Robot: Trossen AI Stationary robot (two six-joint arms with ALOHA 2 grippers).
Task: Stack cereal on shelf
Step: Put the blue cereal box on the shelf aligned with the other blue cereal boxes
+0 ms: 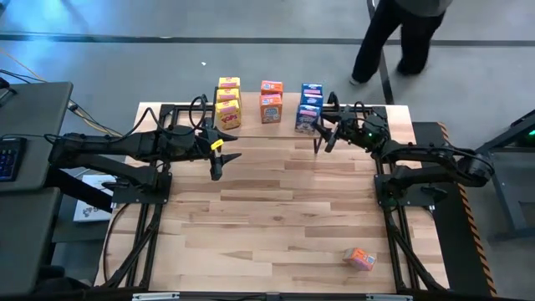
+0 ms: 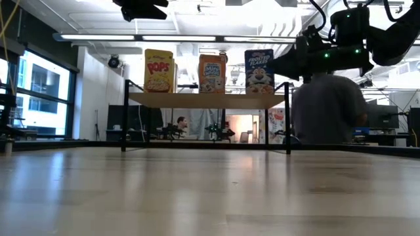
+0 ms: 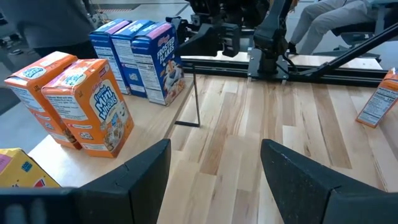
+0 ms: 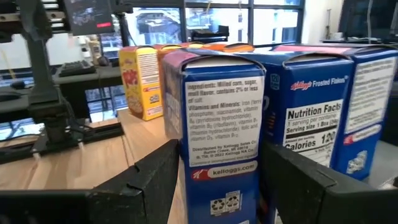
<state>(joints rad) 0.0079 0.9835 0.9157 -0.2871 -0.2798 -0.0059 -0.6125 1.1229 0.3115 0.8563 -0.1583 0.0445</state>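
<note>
The shelf [image 2: 210, 99] stands at the table's far edge. Upright on it are three yellow cereal boxes [image 1: 227, 102], two orange ones [image 1: 270, 102] and three blue ones [image 1: 309, 107]. My right gripper [image 1: 320, 138] is open and level at the nearest blue box [image 4: 221, 124], one finger on each side of it. My left gripper [image 1: 222, 157] hangs open in front of the yellow boxes, with nothing between its fingers [image 3: 149, 168]. One more orange box [image 1: 361, 258] lies on the table near the front right. My right gripper's fingers [image 4: 155, 180] flank the two wide faces of the nearest blue box, at its end panel [image 4: 221, 93]. They come level from the table's right. I cannot tell whether they touch it. The box stands upright on the shelf.
A person [image 1: 401, 33] stands just beyond the table's far edge, behind the shelf. Black arm mounts [image 1: 142, 180] [image 1: 410, 184] sit at the left and right sides. Bare wooden tabletop [image 1: 284, 209] lies between them.
</note>
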